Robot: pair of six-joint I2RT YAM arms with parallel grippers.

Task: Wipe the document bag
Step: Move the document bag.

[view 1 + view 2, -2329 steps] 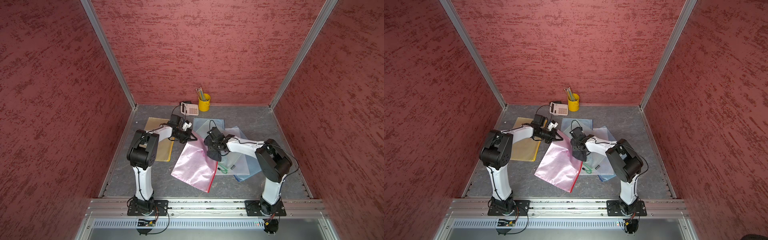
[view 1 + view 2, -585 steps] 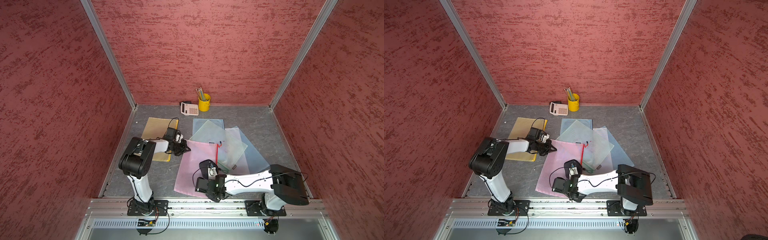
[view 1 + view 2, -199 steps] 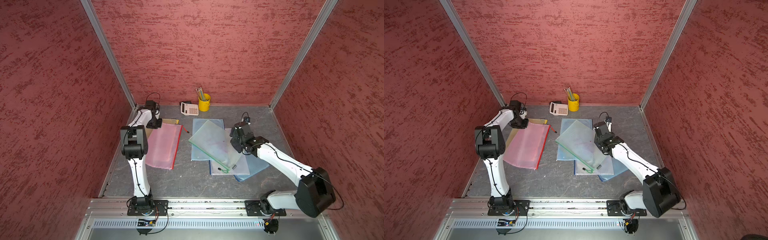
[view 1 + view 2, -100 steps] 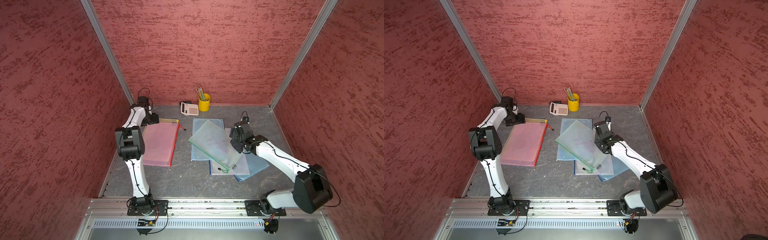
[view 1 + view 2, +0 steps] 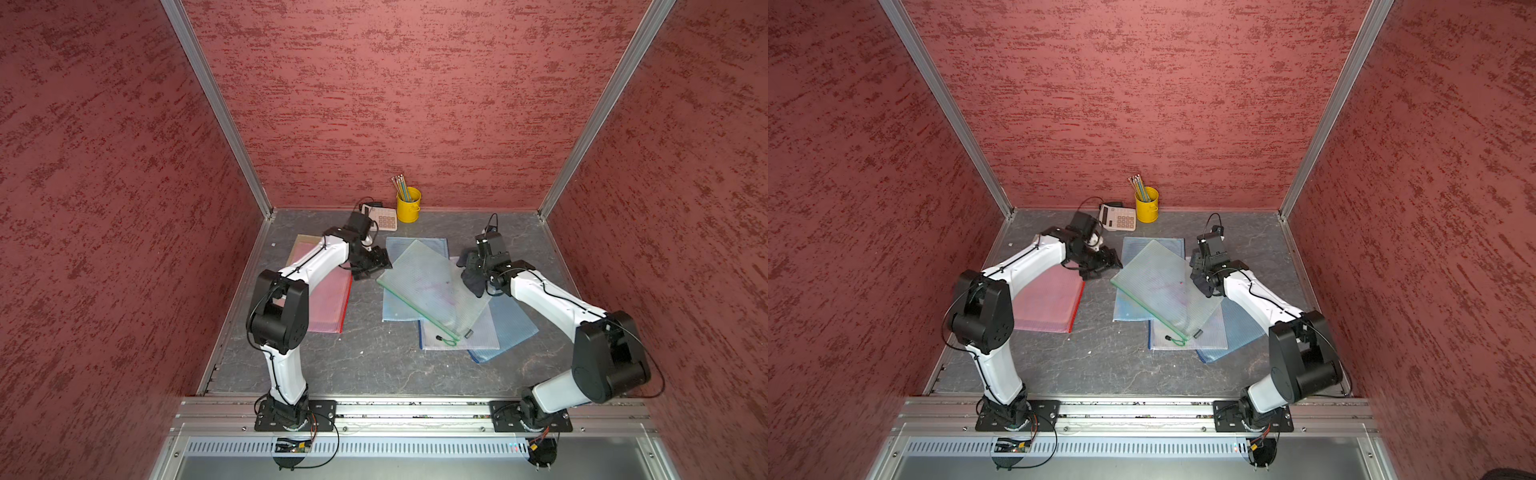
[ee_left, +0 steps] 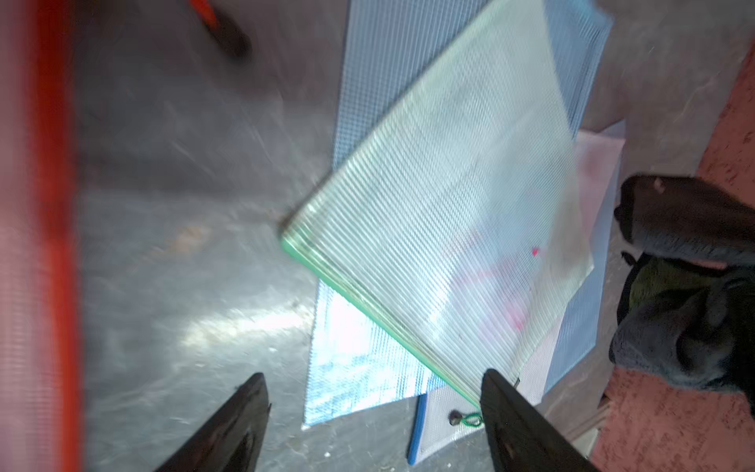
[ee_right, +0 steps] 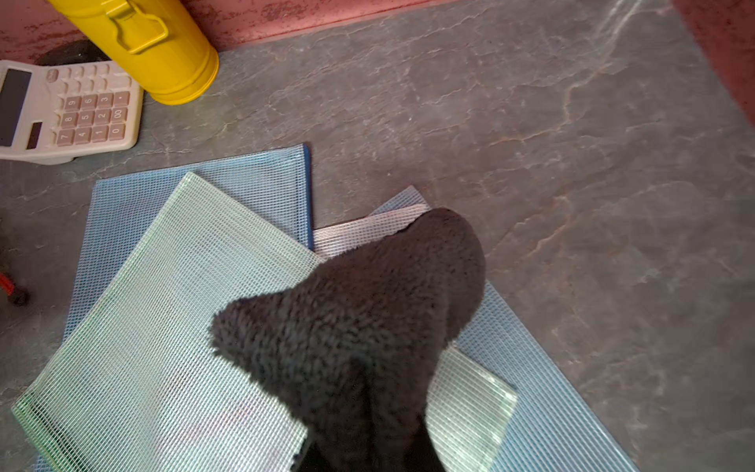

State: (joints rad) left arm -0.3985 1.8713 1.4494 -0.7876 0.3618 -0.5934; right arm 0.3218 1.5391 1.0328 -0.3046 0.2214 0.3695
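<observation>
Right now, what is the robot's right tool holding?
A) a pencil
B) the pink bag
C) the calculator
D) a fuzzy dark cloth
D: the right tool is shut on the dark cloth, which hangs over the green-edged bag.

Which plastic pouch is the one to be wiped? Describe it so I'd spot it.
Find the yellow pencil cup by the back wall; in front of it lies a pile of mesh pouches. The document bag is the top one, lying askew, with a dark cloth at its edge; it alone has a green edge.
</observation>
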